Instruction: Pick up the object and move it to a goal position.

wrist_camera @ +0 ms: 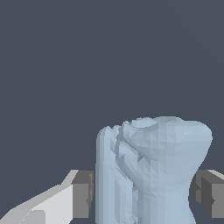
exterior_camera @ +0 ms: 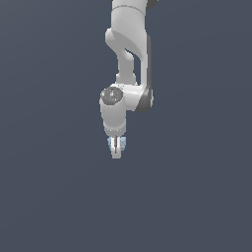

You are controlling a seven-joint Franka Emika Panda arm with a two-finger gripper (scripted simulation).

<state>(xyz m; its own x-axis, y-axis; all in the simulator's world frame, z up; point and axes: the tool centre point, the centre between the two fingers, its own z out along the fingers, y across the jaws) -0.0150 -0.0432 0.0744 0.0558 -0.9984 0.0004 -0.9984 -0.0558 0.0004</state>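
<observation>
You see only a flat, dark grey-blue ground all around; your hand (exterior_camera: 116,147) grips the pale blue object (wrist_camera: 148,170).

White rounded arm (exterior_camera: 129,44), grey-padded pincer (wrist_camera: 144,194)

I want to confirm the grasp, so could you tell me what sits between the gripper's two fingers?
The pale blue object sits between the fingers, filling the gap in the wrist view.
</observation>
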